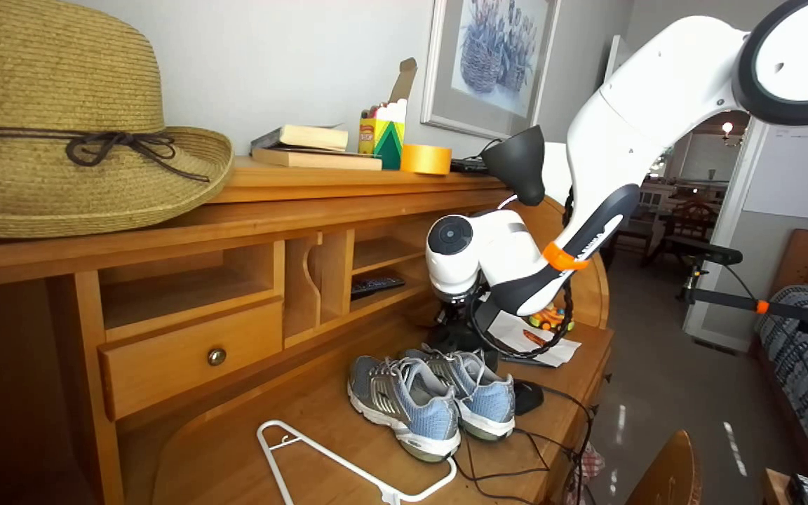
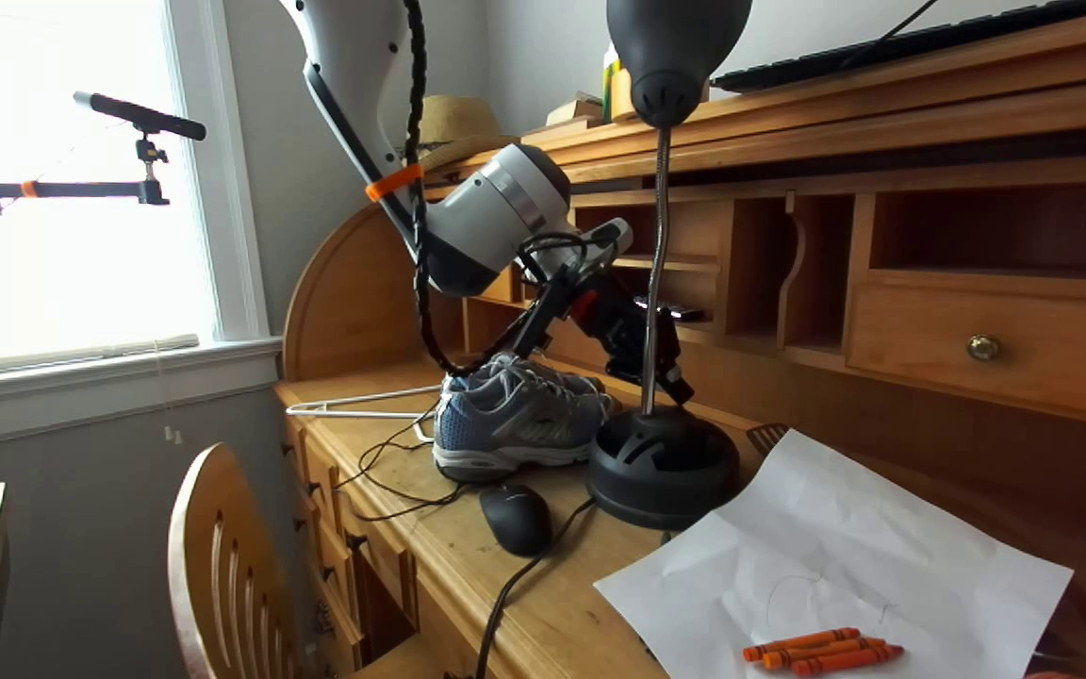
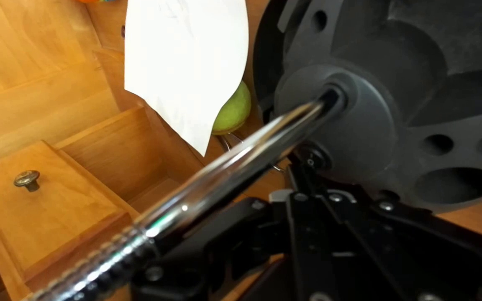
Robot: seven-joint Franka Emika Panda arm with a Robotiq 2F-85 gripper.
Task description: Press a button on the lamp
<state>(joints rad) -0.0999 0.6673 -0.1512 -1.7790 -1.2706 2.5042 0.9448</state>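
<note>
The lamp has a black cone-shaped head (image 1: 518,165), also seen in an exterior view (image 2: 680,47). Its thin metal stem (image 2: 659,273) rises from a round black base (image 2: 666,490). In the wrist view the stem (image 3: 232,167) crosses diagonally to the base (image 3: 375,113). A small black rocker button (image 3: 314,159) with a white mark sits on the base beside the stem's foot. My gripper (image 3: 300,165) is shut and empty, its fingertips together at the button's lower left edge. I cannot tell whether they touch it. In an exterior view the gripper (image 2: 678,387) is behind the stem, just above the base.
Grey-blue shoes (image 2: 524,415) stand against the base. A black mouse (image 2: 517,519), cords and a white hanger (image 1: 348,463) lie on the desk. White paper (image 2: 845,556) with orange crayons (image 2: 821,651) lies beside the lamp. A green ball (image 3: 234,110) shows near the base. Desk cubbies stand behind.
</note>
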